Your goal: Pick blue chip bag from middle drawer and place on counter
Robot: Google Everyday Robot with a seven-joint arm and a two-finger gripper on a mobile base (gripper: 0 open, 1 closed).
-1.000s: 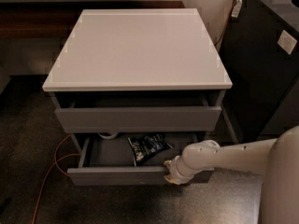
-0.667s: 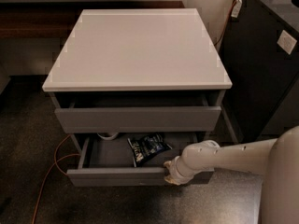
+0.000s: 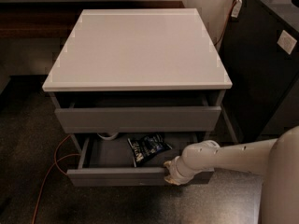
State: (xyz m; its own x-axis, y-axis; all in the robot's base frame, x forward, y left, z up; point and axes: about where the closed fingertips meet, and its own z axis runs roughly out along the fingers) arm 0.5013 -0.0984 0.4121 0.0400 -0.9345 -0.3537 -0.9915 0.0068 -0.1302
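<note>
pincer [image 3: 172, 173]: at the end of the white arm, low right – sits at the top edge of the open drawer's front panel, right of its middle
pincer state: cannot tell – it may be on the panel edge, not clear
bag [image 3: 148, 147]: inside the drawer [image 3: 112, 177], flat on its floor, right of centre, just behind the front panel
bag from pincer: up and a little left in view – further into the drawer, near but apart, nothing touching it
bag long axis: roughly left-right, tilted, lower-left end nearer the front panel, upper-right end toward the back
arm: only one, comes in from the right, so the bag's right end is the nearer one
overhang: top drawer [image 3: 138, 118] is slightly out and shades the back of the drawer below – bag's far edge lies close under it
other item: white dome [image 3: 108, 135] at back left of the drawer, well apart from bag
surface [image 3: 140, 45]: pale slab above both drawers – place target
judgement: next move is up clear of the panel edge, then in and down onto the bag; approach from front-right looks free
</note>
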